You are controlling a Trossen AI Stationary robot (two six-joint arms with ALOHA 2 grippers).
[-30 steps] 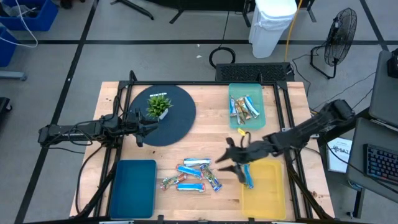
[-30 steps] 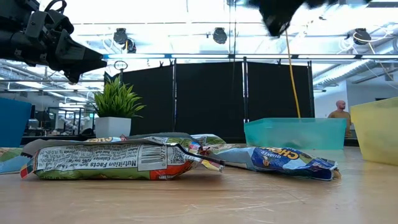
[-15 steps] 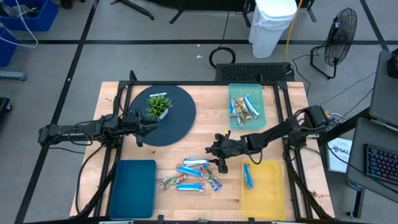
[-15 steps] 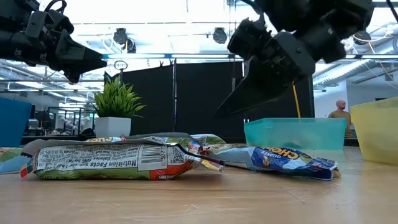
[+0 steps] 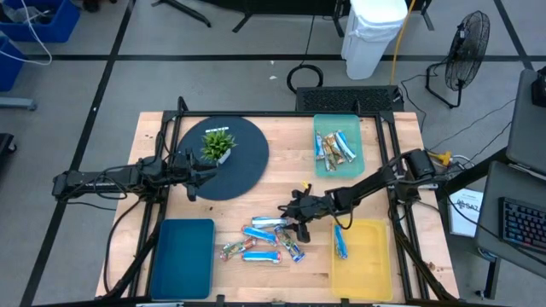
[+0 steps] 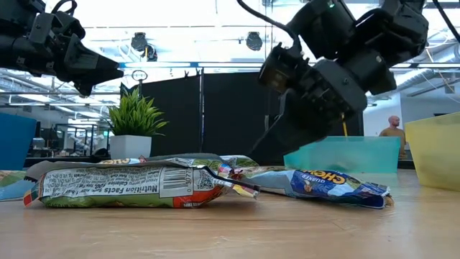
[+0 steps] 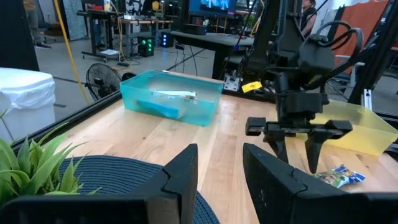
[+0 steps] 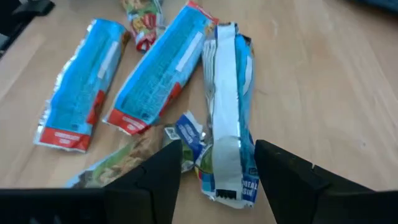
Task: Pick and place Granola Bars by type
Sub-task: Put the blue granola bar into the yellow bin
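Note:
Several granola bars (image 5: pixel 264 239) lie loose on the wooden table near its front edge. Most are blue and white, and a brownish-green one (image 8: pixel 118 163) lies among them. My right gripper (image 5: pixel 296 215) hangs open just over the right end of this pile. In its wrist view its fingers stand on either side of the near end of one blue and white bar (image 8: pixel 227 118) that lies flat on the table. One blue bar (image 5: pixel 339 241) lies in the yellow tray (image 5: pixel 368 266). My left gripper (image 5: pixel 196 176) waits open and level over the dark round mat (image 5: pixel 243 170), nothing between its fingers.
A teal tray (image 5: pixel 357 128) at the far right holds several bars (image 5: pixel 334 148). A blue tray (image 5: pixel 182 256) sits at the near left. A small potted plant (image 5: pixel 217 145) stands on the round mat. Bare wood lies between the mat and the pile.
My right gripper has come down from above the yellow tray's left rim and moved toward the table's left, tipping further downward, until it hangs over the right end of the bar pile. The bars have stayed where they were.

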